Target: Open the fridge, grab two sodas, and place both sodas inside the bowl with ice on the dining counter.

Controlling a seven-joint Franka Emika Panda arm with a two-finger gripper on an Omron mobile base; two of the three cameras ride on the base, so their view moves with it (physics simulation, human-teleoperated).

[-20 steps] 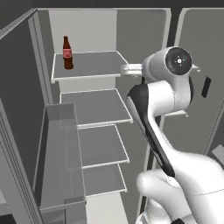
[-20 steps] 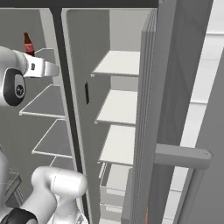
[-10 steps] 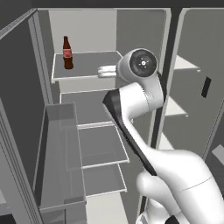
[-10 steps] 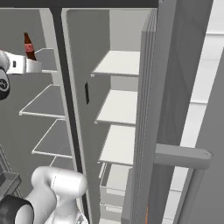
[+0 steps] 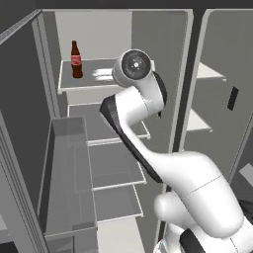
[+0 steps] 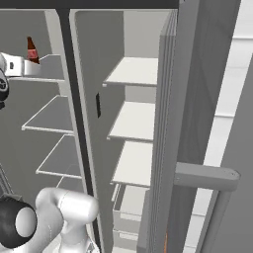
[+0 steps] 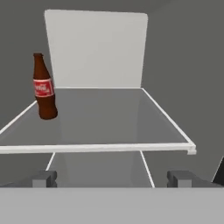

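Fridge (image 5: pixel 163 44): tall grey unit, both doors open, interior exposed with grey shelves stacked one above another.

Left door (image 5: pixel 20 123): swung wide at the left edge of the left base view; carries a clear door bin (image 5: pixel 69 183) at mid height.

Bottle (image 5: pixel 75 60): slim, dark brown, red label, standing upright on the left part of the top shelf (image 5: pixel 99 79) in the left compartment, near the shelf's left edge and set back from its front rim. In the hand view it stands at the left side of the shelf, well apart from the fingertips (image 7: pixel 43 178).

Gripper (image 7: pixel 112 179): jaws spread wide, nothing between them; level with the front rim of the top shelf and just outside it, pointing into the compartment. Not touching the bottle. In the left base view the hand lies over the shelf front, to the right of the bottle.

Arm (image 5: pixel 133 123): white with dark joints, rising from the lower right of the left base view to the top shelf.

Right compartment (image 6: pixel 133 113): white shelves stacked, seen in the right base view.

Right door (image 6: pixel 197 123): open, edge-on, with a grey bar handle (image 6: pixel 205 175) jutting out.
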